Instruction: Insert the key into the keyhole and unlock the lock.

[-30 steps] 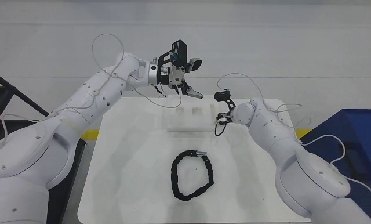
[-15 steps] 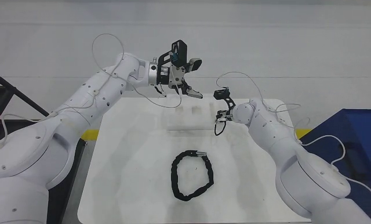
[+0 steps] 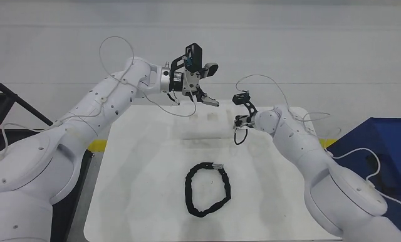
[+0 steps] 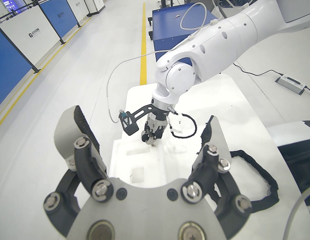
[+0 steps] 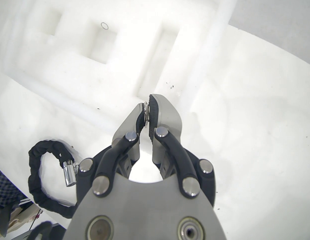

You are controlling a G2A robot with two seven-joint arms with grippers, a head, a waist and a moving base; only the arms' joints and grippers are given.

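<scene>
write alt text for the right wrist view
The right gripper pinches a small metal key between its fingers, at the edge of a white foam tray with rectangular pockets. A black chain lock lies nearby on the white table.

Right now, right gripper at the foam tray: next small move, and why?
Probably lift the right gripper straight up. It is shut on the key at a slot edge of the foam tray, while the silver lock cylinder lies apart on the table, so the key must clear the tray first.
</scene>
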